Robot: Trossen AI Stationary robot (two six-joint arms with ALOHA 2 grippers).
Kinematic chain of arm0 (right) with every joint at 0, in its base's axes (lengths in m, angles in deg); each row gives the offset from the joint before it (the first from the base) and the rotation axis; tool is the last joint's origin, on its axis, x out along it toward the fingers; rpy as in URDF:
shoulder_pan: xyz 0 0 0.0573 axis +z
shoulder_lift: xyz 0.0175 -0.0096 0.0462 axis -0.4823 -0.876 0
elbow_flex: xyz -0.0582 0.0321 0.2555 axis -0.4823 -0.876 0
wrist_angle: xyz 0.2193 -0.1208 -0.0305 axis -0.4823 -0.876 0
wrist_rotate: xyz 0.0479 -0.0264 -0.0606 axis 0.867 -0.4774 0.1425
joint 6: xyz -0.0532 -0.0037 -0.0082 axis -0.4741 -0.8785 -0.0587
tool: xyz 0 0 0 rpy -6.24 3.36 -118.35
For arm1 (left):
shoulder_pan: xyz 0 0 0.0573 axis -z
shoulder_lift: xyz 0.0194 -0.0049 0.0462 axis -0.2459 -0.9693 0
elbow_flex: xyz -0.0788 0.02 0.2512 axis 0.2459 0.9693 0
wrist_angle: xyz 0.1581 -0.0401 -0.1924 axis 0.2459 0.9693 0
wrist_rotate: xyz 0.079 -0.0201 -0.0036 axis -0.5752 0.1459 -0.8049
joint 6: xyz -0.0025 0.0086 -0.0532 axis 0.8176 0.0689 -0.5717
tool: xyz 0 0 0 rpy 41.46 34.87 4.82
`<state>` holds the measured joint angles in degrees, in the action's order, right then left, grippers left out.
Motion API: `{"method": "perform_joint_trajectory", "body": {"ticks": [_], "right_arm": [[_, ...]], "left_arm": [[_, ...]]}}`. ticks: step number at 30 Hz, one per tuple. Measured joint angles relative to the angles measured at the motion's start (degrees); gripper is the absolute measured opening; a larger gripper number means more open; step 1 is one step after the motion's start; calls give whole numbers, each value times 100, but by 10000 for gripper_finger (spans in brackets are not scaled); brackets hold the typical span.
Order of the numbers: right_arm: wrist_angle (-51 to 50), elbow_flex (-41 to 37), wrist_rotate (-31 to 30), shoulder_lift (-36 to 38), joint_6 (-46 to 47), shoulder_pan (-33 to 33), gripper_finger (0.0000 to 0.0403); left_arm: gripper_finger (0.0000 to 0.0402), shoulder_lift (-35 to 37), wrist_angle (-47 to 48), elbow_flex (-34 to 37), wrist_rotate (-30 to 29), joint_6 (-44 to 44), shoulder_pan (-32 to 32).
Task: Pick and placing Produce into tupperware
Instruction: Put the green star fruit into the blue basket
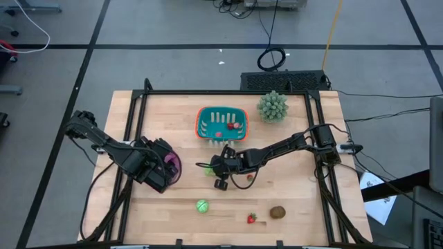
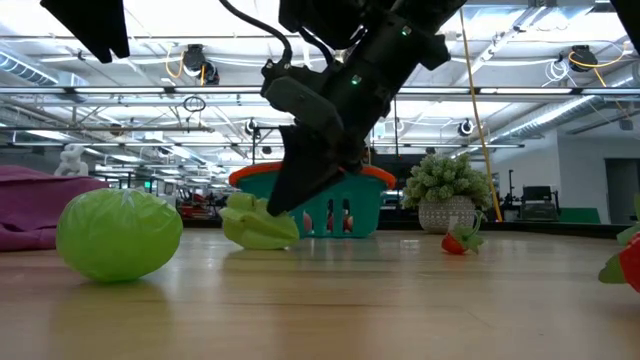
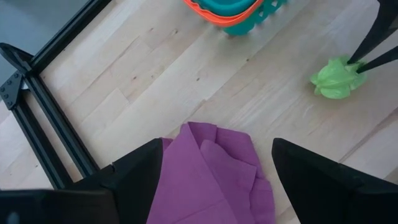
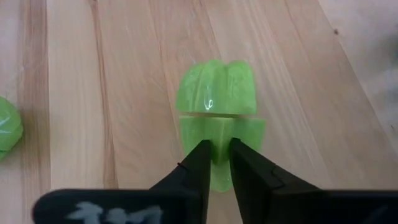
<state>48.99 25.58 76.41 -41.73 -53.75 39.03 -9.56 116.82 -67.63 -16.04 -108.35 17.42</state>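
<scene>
On the left of the pale wooden counter [image 1: 291,187], the left hand [image 1: 165,168] waits with its fingers apart, hanging over the crumpled purple cloth [image 3: 211,174] and holding nothing. Right of it, near the middle, the right hand [image 4: 216,163] has its two dark fingers pinched together on the lower edge of the ridged, light-green toy vegetable piece [image 4: 219,112], which lies on the counter just in front of the teal slotted plastic basket with the orange rim [image 1: 202,124]. The grip takes only a narrow end of the piece, so it seems best to lift slowly and straight up, watching that the piece does not swing or slip, then clear the orange rim before carrying it over the basket, where a small red piece [image 1: 234,126] already appears to sit, though that is hard to make out. Nearer the front edge, the round green ball-like piece [image 1: 201,206], the red strawberry-like piece [image 1: 252,218] and the brown oval kiwi-like piece [image 1: 277,212] lie well apart, waiting their turn.
</scene>
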Motion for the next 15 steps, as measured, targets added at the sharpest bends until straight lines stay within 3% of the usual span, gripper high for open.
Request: {"method": "perform_joint_trajectory", "body": {"ticks": [8, 15], "right_arm": [[-111, 2, -12, 7, 1, 30, 17], [-254, 7, -73, 9, 59, 107, 13]], "left_arm": [[308, 0, 0, 0, 0, 0, 0], [308, 0, 0, 0, 0, -1, 0]]}}
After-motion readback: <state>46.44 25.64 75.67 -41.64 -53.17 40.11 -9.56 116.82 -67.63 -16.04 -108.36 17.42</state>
